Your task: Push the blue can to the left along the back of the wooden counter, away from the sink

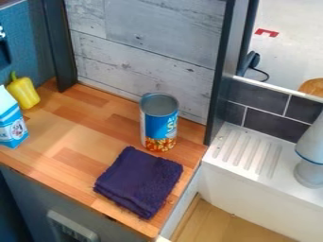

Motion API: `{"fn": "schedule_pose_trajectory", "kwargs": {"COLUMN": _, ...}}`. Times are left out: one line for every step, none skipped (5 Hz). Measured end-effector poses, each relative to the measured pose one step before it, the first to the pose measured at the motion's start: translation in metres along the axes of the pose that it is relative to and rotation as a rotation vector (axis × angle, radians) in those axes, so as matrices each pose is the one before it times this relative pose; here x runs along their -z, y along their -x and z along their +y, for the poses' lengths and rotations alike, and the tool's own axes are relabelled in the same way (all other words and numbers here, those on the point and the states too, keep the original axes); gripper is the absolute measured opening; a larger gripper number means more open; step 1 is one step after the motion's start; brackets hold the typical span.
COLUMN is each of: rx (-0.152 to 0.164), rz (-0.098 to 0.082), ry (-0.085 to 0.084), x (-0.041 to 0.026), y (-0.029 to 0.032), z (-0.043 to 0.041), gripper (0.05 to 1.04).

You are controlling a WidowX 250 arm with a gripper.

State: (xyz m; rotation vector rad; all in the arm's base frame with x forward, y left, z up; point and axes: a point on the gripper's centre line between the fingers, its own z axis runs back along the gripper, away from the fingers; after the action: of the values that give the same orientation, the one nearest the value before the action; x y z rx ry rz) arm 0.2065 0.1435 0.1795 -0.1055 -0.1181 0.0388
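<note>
A blue can (pixel 159 124) with a picture of orange and yellow food near its base stands upright on the wooden counter (pixel 69 134), close to the back panel. In front of it lies a folded dark purple cloth (pixel 140 182), near the counter's right front corner. At the left edge is a blue and white carton (pixel 10 120), and behind it a yellow pepper (pixel 24 90) with a green stem leans by the left wall.
Grey wood-look panels (pixel 145 52) and dark posts bound the counter at the back. To the right are a white ridged drainboard (pixel 249 151), a pale grey vessel (pixel 310 158) on it, and dark tiles (pixel 268 124) behind. A lower wooden surface (pixel 221 224) lies beyond the counter's right edge.
</note>
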Motion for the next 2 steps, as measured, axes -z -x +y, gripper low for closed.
{"fn": "schedule_pose_trajectory", "kwargs": {"rx": -0.0021, "rz": 0.0158, "ry": 0.0104, "x": 0.00625, "y": -0.00023, "z": 0.00028, "gripper": 1.001}}
{"fn": "schedule_pose_trajectory", "kwargs": {"rx": 0.1865, "rz": -0.0379, "ry": -0.0743, "x": 0.01307, "y": -0.03597, "z": -0.03675, "gripper": 1.001}}
